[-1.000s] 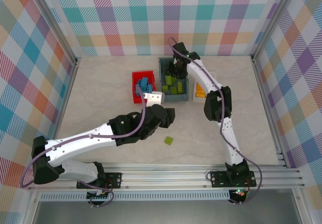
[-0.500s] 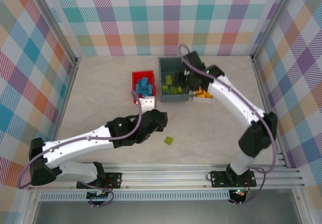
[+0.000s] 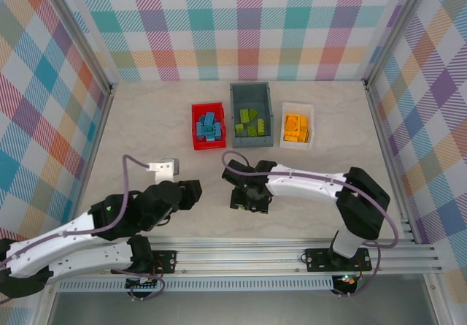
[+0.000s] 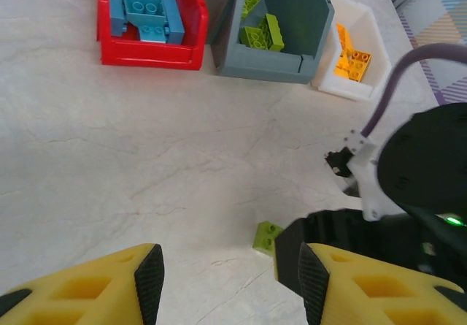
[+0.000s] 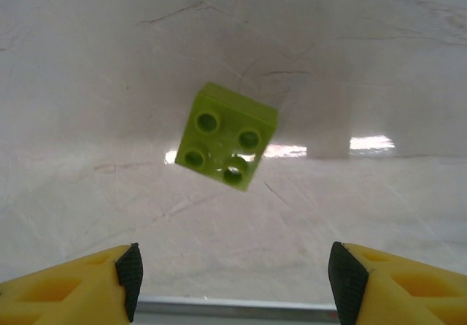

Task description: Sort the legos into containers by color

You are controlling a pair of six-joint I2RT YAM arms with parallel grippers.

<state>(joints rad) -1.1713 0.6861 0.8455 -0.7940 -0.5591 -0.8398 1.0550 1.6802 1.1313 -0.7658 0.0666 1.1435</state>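
One loose lime green lego [image 5: 226,135] lies studs-up on the marble table. My right gripper [image 5: 233,281] hangs open just above it, the brick ahead of its fingertips and untouched. Seen from the top view, the right gripper [image 3: 248,193] covers that brick. In the left wrist view the green lego [image 4: 268,236] peeks out beside the right arm's black wrist [image 4: 408,186]. My left gripper [image 4: 222,281] is open and empty, raised at the near left [image 3: 190,193]. Blue legos [image 3: 209,125] fill the red bin [image 3: 195,128], green legos [image 3: 249,124] the grey bin [image 3: 252,141], orange legos [image 3: 295,129] the white tray [image 3: 298,108].
The three bins stand in a row at the back centre, also seen as the red bin [image 4: 146,56], grey bin [image 4: 255,66] and white tray [image 4: 343,88]. Metal rails [image 3: 241,255] edge the table's near side, and checkered walls enclose the other sides.
The right arm has swung from the grey bin down to the loose green lego at the near centre. The left arm has pulled back from the red bin to the near left.
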